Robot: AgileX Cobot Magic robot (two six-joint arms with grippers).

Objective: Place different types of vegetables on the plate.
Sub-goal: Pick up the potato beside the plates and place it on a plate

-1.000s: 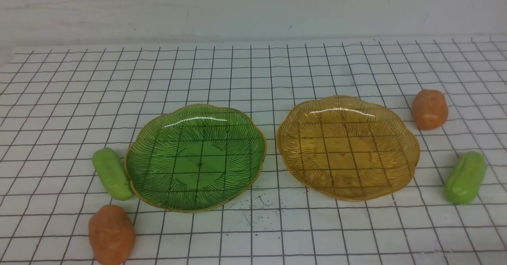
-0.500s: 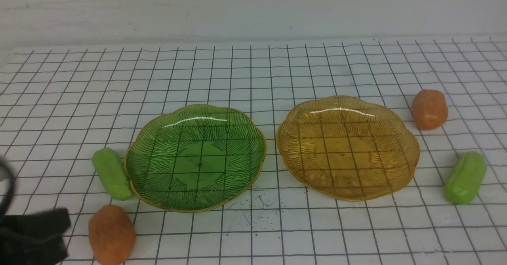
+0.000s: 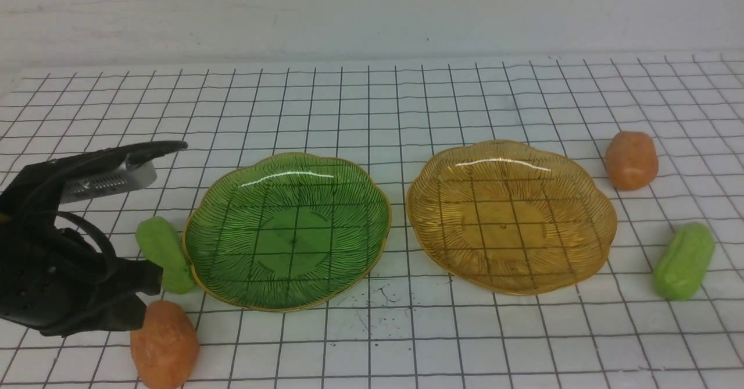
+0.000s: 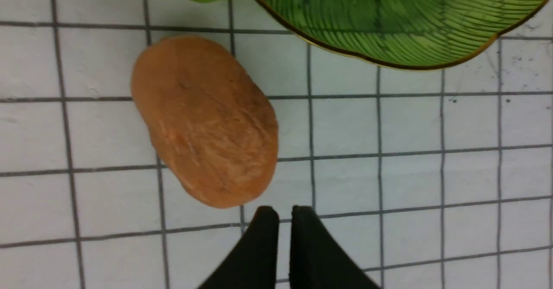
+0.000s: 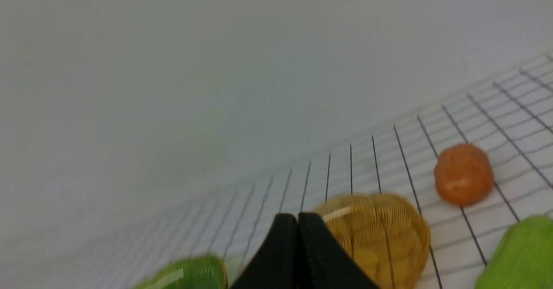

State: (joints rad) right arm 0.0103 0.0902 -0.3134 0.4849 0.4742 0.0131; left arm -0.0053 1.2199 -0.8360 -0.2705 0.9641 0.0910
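Vegetables, two light-green matte toy cucumbers (image 3: pixel 164 254) (image 3: pixel 683 260) and two orange-brown potato lumps (image 3: pixel 164 343) (image 3: pixel 631 160), lie on the gridded desk (image 3: pixel 372 104) outside both ribbed translucent plates (image 3: pixel 325 171) (image 3: pixel 523 156). Left pincer (image 4: pixel 284 213), barely parted, hovers empty beside one potato; right pincer (image 5: pixel 297 220) closed, empty.

Left cucumber (image 3: pixel 164 254) just beside green plate (image 3: pixel 232 203), left potato (image 3: pixel 164 342) nearby; right cucumber (image 3: pixel 683 261), right potato (image 3: pixel 631 160) flanking amber plate (image 3: pixel 558 168).

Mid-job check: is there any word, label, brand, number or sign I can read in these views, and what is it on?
None: no text can be read in any view.
Nothing is printed on the green plate, amber plate, potatoes, cucumbers, grid mat, left gripper or right gripper.
The dark specks on the mat by the green plate are smudges, not writing.
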